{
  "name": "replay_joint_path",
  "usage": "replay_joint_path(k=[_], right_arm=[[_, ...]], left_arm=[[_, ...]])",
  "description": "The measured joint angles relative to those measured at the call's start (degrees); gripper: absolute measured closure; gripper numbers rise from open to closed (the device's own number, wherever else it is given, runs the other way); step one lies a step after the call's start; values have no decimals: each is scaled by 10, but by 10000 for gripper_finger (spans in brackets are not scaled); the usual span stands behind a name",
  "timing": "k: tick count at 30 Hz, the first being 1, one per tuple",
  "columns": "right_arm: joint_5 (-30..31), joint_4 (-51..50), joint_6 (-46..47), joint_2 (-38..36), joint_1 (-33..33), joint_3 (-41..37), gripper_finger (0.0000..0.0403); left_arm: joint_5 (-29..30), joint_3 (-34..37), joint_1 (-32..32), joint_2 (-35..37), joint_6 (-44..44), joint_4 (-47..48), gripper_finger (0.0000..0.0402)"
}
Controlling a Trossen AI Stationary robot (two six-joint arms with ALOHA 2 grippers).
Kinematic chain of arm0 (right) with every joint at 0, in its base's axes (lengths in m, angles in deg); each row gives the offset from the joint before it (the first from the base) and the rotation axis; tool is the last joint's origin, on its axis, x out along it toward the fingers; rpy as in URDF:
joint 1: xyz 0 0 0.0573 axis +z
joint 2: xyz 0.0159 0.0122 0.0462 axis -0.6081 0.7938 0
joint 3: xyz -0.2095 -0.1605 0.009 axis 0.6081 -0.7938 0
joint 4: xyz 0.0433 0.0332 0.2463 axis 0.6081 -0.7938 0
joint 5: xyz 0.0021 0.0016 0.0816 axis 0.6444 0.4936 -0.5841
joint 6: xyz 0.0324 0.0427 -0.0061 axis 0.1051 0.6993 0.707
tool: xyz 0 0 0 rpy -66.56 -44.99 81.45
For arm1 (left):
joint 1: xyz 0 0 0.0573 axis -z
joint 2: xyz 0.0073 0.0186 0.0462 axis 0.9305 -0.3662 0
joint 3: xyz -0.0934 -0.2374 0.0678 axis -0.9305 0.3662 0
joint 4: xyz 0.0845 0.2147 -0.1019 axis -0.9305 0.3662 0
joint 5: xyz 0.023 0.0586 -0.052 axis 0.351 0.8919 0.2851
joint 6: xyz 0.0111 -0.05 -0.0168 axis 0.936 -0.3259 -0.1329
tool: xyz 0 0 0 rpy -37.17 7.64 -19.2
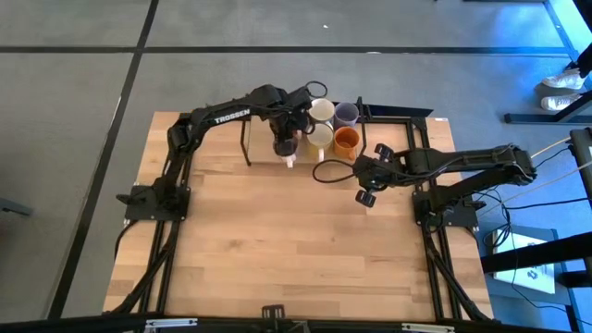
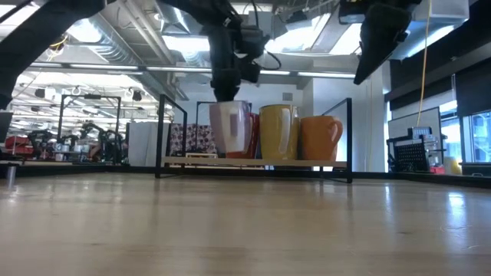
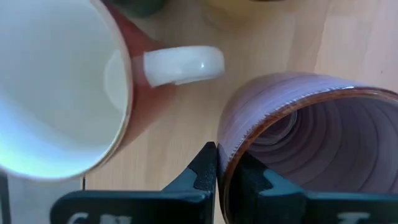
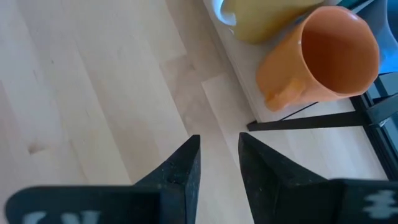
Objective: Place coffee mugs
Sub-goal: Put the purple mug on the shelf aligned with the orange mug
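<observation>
My left gripper (image 3: 224,155) is at the far middle of the table (image 1: 285,139), shut on a pale lavender ringed mug (image 3: 311,137) (image 2: 229,129). Close beside that mug stands one with a white inside, reddish wall and white handle (image 3: 62,81). To the right on a low shelf stand a cream mug (image 1: 319,137) and an orange mug (image 1: 347,141) (image 4: 323,56). Behind them are another cream mug (image 1: 321,110) and a lavender one (image 1: 346,114). My right gripper (image 4: 217,140) hovers narrowly open over bare wood, just near of the orange mug (image 1: 365,185). My left gripper pinches the lavender mug's wall at its brown rim (image 3: 221,140), one finger outside and one inside the mug. The fingers come from above, pointing down. The mug is upright, its base at shelf level in the low view; whether it rests there I cannot tell.
The mugs stand on a wooden shelf board (image 2: 253,162) inside a black frame (image 1: 398,116) at the table's far edge; a frame bar (image 4: 311,121) lies below the orange mug. The light wood table (image 1: 296,250) stretches toward the near edge.
</observation>
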Motion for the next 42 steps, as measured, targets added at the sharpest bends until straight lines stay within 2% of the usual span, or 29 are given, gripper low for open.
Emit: replay_joint_path(k=[5, 14, 22, 42], right_arm=[[1, 0, -3, 0, 1, 0, 306], [0, 0, -2, 0, 1, 0, 306], [0, 0, -2, 0, 1, 0, 306], [1, 0, 1, 0, 1, 0, 306]], left_arm=[[4, 0, 1, -18, 28, -6, 384], [3, 0, -2, -20, 29, -54, 384], [-13, 0, -2, -20, 47, -52, 383], [-13, 0, -2, -20, 43, -67, 352]])
